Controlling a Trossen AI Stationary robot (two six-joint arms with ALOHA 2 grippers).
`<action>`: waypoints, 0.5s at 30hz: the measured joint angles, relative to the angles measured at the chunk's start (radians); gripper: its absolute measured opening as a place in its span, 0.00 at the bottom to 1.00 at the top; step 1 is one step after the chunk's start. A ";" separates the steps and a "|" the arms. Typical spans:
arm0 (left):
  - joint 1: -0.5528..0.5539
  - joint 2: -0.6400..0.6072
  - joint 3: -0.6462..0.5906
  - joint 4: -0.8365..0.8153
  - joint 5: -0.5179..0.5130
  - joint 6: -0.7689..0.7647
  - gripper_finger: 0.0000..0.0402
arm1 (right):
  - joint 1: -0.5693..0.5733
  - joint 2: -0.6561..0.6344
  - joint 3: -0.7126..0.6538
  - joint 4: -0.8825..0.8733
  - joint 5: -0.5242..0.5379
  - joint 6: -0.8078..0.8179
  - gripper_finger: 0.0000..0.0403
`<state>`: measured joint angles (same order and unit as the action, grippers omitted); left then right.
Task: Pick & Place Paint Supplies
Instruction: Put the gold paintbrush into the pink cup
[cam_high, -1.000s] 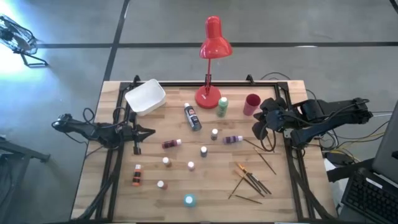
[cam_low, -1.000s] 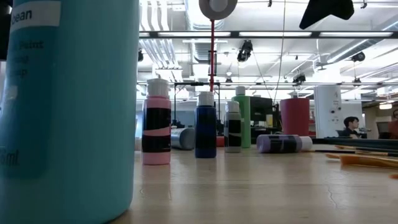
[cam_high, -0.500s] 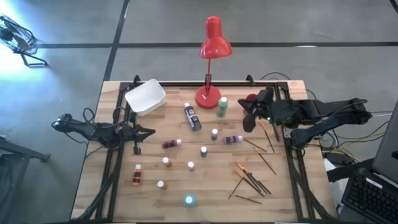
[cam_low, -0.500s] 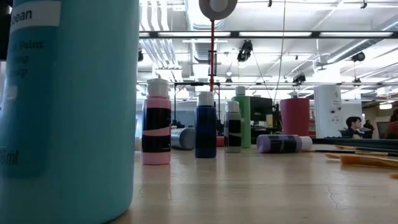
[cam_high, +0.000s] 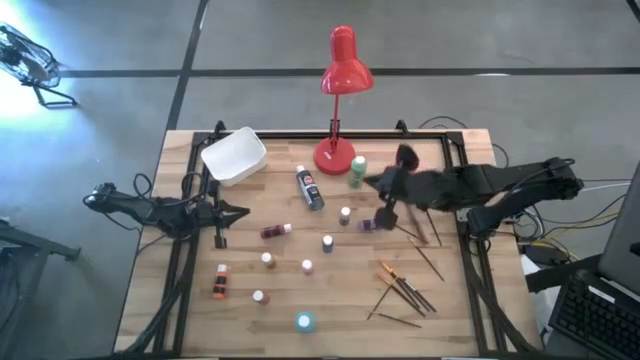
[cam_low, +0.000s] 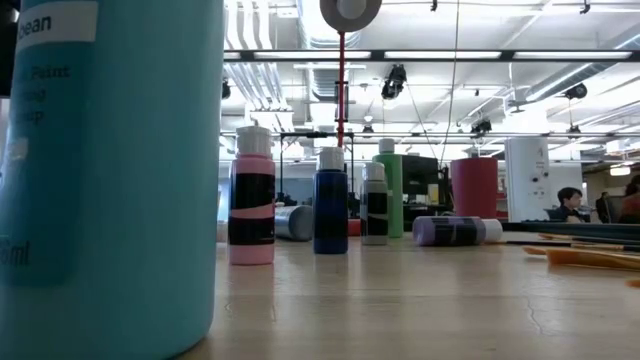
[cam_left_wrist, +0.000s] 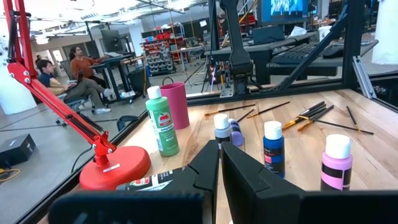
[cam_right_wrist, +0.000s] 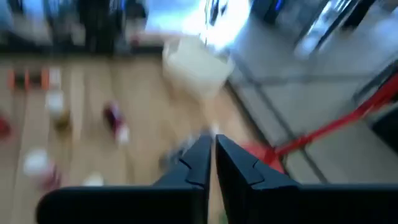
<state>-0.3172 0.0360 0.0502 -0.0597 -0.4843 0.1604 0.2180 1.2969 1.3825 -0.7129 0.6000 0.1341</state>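
- right pincer (cam_high: 383, 200) hangs over the worktop (cam_high: 450, 310), fingers nearly together, gripping nothing; the lying purple bottle (cam_high: 374, 224) is just below it, the green bottle (cam_high: 357, 171) just beside.
- paintbrushes (cam_high: 405, 290) lie near it.
- left pincer (cam_high: 235, 211) waits at the worktop's left, fingers together.

A huge teal paint bottle (cam_low: 110, 170) fills the foreground. Beyond it stand a pink bottle (cam_low: 251, 198), a dark blue bottle (cam_low: 331, 203), and a purple bottle (cam_low: 455, 231), seemingly on its side.
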 joint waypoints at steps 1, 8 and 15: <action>0.000 0.000 0.000 0.000 0.000 0.000 0.06 | 0.009 0.029 0.031 -0.073 0.000 0.023 0.08; 0.000 0.000 0.000 0.000 0.000 0.000 0.06 | 0.089 0.238 0.261 -0.552 -0.042 0.220 0.28; 0.000 0.000 0.000 0.000 0.000 0.000 0.06 | 0.209 0.379 0.348 -0.708 -0.139 0.207 0.41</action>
<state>-0.3173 0.0364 0.0502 -0.0601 -0.4840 0.1604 0.4267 1.6757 1.7302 -1.4204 0.4612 0.3412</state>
